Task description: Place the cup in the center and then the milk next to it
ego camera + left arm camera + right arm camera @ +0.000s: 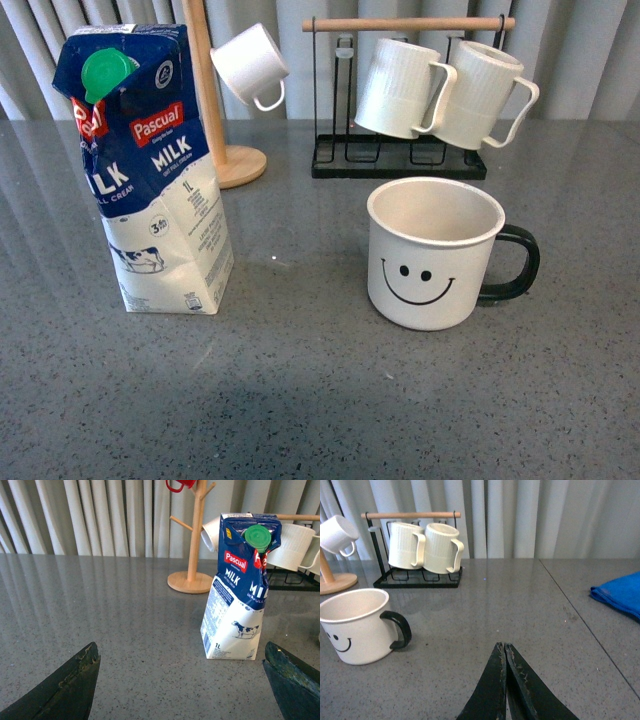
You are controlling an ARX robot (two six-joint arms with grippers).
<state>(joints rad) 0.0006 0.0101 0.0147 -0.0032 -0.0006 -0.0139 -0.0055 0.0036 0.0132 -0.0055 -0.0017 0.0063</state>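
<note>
The cup (433, 253), a wide white mug with a black smiley face and black handle, stands upright on the grey table right of centre in the front view; the right wrist view also shows the cup (356, 625). The milk (148, 165), a tall blue-and-white carton with a green cap, stands upright to its left. In the left wrist view the milk (239, 586) is ahead of my left gripper (182, 652), which is open and empty. My right gripper (504, 645) is shut on nothing, well away from the cup's handle side. Neither arm shows in the front view.
A black wire rack (398, 160) with a wooden bar holds two ribbed white mugs (447, 92) behind the cup. A wooden mug tree (222, 150) carries a small white cup (251, 65) behind the milk. A blue cloth (619, 595) lies beyond a table seam.
</note>
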